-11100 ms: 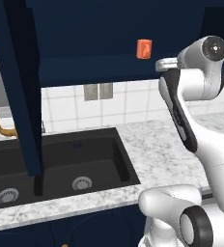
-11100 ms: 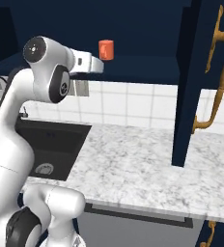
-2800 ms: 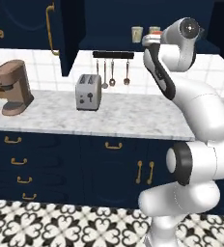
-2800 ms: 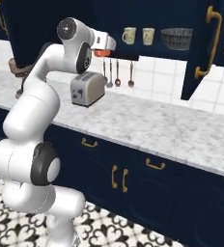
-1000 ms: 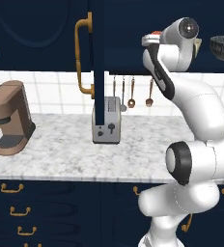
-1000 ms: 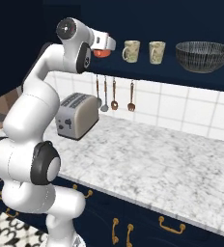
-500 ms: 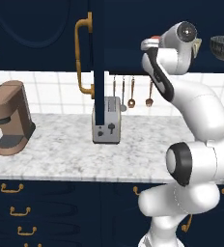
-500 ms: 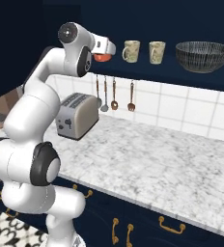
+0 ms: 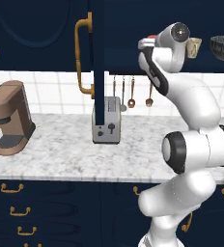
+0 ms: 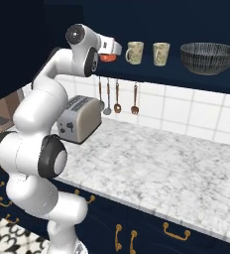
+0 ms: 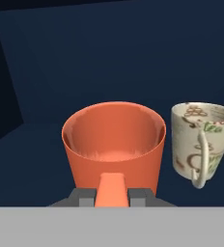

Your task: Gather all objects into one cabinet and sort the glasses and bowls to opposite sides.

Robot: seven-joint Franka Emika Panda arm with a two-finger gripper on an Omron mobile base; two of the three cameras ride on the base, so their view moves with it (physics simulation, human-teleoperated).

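Since a second ago the gripper (image 10: pixel 108 51) has carried the orange tumbler (image 10: pixel 106 57) nearer the cream tumbler (image 10: pixel 135 52); left base: arm hides it, bowl (image 9: pixel 223 48) right; hand: gripper clenched on orange tumbler (image 11: pixel 114 146) beside cream tumbler (image 11: pixel 202 144).

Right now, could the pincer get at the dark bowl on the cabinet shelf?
Probably not yet: the pincer is shut on the orange tumbler at the shelf's other end, with two cream tumblers between it and the bowl. Once emptied, the open shelf front looks free.
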